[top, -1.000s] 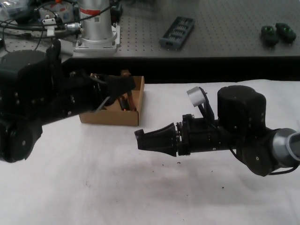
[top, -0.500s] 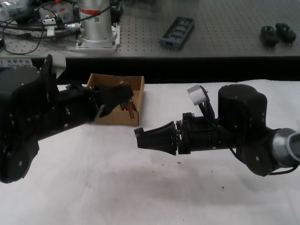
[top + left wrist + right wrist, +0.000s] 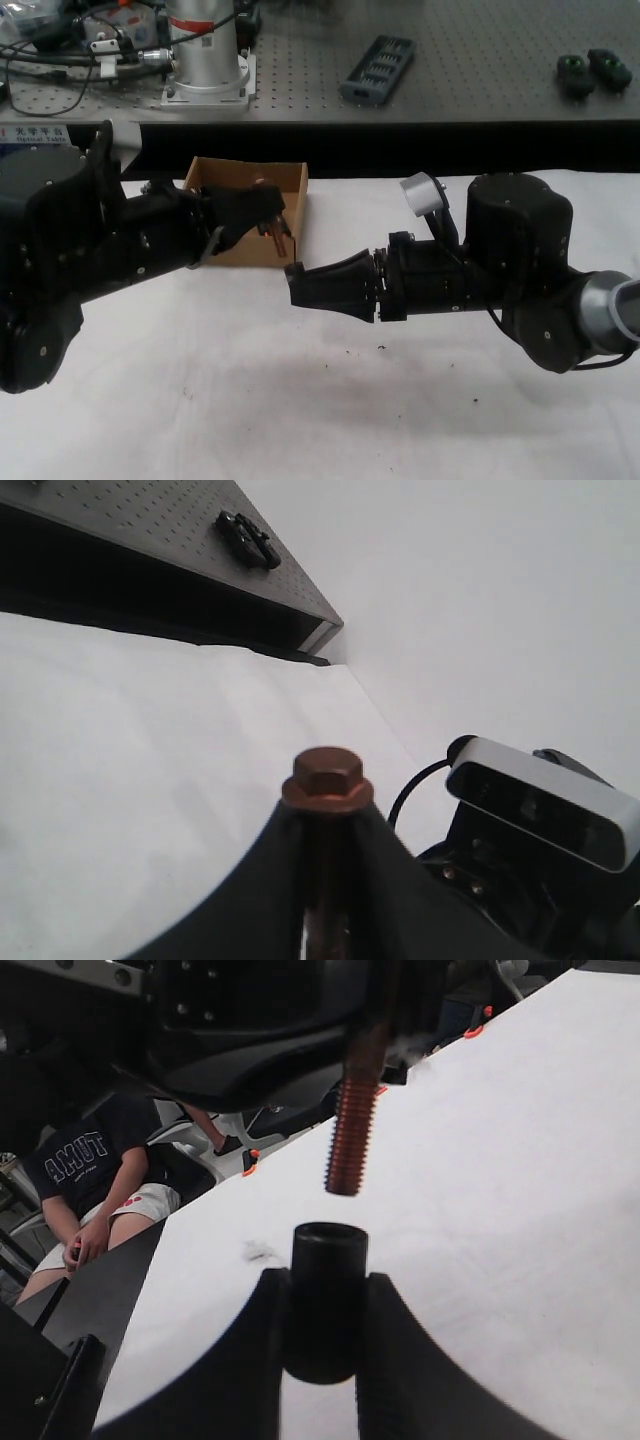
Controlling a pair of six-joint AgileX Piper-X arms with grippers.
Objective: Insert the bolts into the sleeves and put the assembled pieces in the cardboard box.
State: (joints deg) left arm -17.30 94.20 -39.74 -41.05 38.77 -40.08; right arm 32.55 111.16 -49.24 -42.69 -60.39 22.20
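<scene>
Two parts unmated: bolt [image 3: 350, 1135] tip offset from sleeve [image 3: 328, 1290].
Left jaws hold bolt, right jaws sleeve; pushing now, you risk jamming.

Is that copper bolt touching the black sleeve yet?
Apart. In the right wrist view the bolt hangs with its threaded tip short of the sleeve, with white cloth showing between them.

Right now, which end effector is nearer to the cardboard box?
Left. The left end effector, holding a bolt, hangs at the cardboard box; the right end effector, holding a sleeve, sits clear in front of it.
</scene>
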